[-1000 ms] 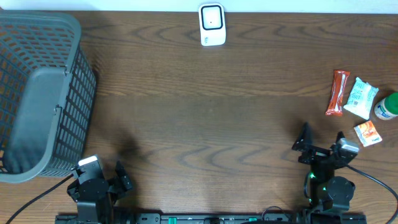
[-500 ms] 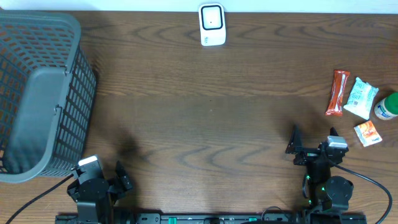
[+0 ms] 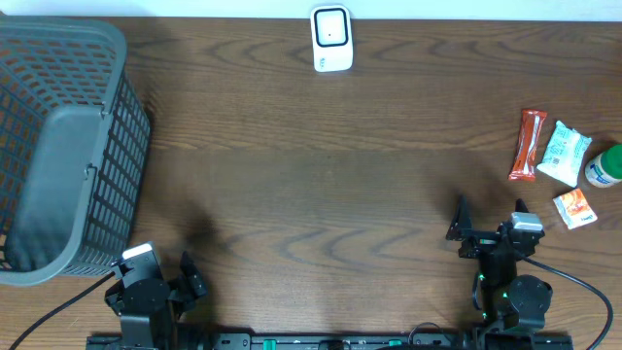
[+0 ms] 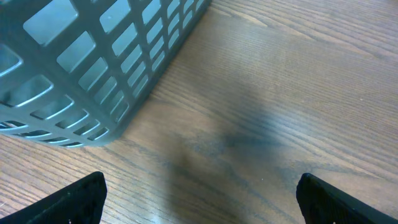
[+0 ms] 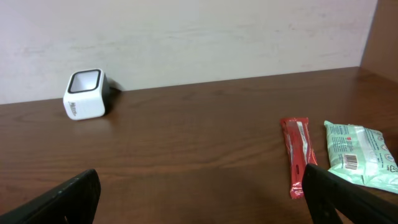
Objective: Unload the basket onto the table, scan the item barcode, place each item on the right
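The right end effector (image 3: pixel 489 227) sits at the lower right of the overhead view with its two dark, blunt fingers spread wide and nothing between them. In its wrist view the end effector (image 5: pixel 199 205) shows only as black fingertips in the two bottom corners. Between them stretches the counter (image 3: pixel 321 175), a dark brown surface with a flowing wood grain. The left end effector (image 3: pixel 160 282), at the lower left of the overhead view, is likewise released and empty. Its own camera shows the end effector (image 4: pixel 202 202) tips apart above bare wood. Just beside it, filling the upper left, is a grey plastic basket (image 3: pixel 58 146) with a rectangular lattice wall (image 4: pixel 93 62) and rounded corners. The items lie in a loose cluster at the right edge of the overhead view, close beside the right arm. There is a long, glossy red snack bar (image 3: pixel 528 144), and just to its right a crinkled white and green packet (image 3: pixel 565 153). Below them is a small orange sachet (image 3: pixel 573 208), and at the frame edge a round white bottle (image 3: pixel 604 167) with a green cap. In the right wrist view the snack bar (image 5: pixel 297 155) lies lengthwise, and the packet (image 5: pixel 360 162) shows a printed barcode facing up. The scanner (image 3: pixel 331 39) is a small white rounded cube with a dark square window. It stands at the top centre of the overhead view, against the pale wall, and appears at the left in the right wrist view (image 5: pixel 85 94).
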{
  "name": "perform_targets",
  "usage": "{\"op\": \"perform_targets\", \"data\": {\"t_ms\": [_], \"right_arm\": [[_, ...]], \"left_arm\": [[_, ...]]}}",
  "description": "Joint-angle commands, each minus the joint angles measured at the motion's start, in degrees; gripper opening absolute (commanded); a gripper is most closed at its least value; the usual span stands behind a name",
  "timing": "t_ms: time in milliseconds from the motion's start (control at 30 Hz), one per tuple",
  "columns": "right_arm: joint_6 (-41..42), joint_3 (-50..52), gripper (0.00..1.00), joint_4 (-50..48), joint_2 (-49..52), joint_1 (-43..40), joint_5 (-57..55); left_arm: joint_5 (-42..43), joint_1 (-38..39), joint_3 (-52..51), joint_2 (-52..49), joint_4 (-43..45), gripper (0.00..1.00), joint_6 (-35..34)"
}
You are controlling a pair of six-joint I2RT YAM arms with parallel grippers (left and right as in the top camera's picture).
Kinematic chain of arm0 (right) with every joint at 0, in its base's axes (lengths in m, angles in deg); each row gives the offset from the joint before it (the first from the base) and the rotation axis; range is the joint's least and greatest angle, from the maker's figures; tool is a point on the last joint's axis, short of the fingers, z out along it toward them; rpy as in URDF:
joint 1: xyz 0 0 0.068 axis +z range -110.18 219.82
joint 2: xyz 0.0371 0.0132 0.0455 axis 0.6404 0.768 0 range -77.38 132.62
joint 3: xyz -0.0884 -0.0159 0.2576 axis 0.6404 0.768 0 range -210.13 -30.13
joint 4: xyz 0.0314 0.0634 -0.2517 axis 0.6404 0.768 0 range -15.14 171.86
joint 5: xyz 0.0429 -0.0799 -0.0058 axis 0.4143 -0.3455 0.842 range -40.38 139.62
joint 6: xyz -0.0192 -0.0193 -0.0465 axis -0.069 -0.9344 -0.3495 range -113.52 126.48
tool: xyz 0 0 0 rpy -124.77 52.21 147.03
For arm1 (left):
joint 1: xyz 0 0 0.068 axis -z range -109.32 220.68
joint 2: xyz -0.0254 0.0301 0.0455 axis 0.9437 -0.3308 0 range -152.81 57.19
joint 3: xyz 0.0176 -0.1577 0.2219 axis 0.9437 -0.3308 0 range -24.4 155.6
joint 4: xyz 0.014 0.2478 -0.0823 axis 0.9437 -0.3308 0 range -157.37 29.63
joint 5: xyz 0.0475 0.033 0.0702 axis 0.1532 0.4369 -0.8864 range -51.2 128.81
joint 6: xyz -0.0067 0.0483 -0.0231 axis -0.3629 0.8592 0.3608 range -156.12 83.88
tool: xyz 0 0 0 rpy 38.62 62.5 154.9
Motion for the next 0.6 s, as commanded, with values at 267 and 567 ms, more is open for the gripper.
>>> {"op": "perform_targets", "data": {"t_ms": [267, 567], "right_arm": [[0.7, 0.1, 0.99, 0.3, -0.3, 0.3, 0.4], [0.7, 0.1, 0.99, 0.3, -0.3, 0.3, 0.4]], "left_arm": [[-0.3, -0.2, 0.0, 0.1, 0.0, 0.98, -0.5], [-0.1, -0.7, -0.1, 0.1, 20.7, 0.98, -1.0]]}}
